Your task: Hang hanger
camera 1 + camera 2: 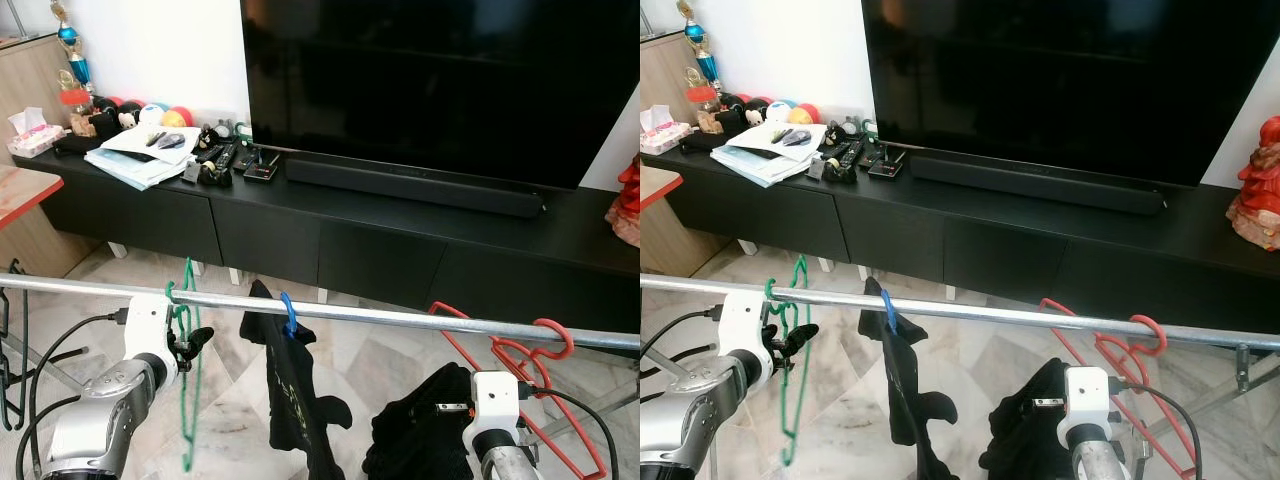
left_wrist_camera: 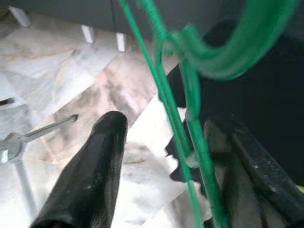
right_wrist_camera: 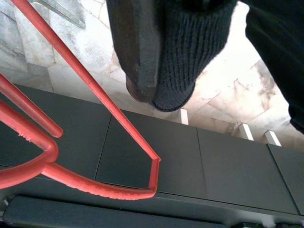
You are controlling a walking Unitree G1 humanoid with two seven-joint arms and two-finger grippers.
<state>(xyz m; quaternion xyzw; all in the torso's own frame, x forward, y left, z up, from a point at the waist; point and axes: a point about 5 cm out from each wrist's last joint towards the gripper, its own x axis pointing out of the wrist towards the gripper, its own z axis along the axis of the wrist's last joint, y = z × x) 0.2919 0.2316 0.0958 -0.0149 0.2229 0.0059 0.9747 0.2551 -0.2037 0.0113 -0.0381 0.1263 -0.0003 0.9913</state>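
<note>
While my left gripper (image 1: 190,343) sits just under the metal rail (image 1: 330,312), its 2 black fingers (image 2: 90,175) stand apart with the green hanger (image 1: 186,380) passing between them; the wire runs close to one finger, and I cannot tell whether it touches; the hanger's hook is over the rail and its frame dangles below, beside my left wrist. My right gripper (image 3: 156,52) is lower and to the right, pressed into a dark garment (image 1: 425,430); one finger shows in the wrist view with black knit cloth against it, and I cannot tell how the fingers stand.

Just beside the green hanger, a blue hanger (image 1: 289,313) carries a black shirt (image 1: 290,400) that hangs between my 2 arms; further right, a red hanger (image 1: 545,345) hooks over the rail, its frame sloping down behind my right wrist; in the right wrist view its red bars cross close to my finger.

Beyond the rail stands a long black TV cabinet (image 1: 330,240) on white feet, over a marble floor (image 1: 230,380); on it rest a large TV (image 1: 440,80), a soundbar (image 1: 410,185), papers (image 1: 140,155), remotes, coloured balls (image 1: 150,110) and a tissue box (image 1: 35,135).
</note>
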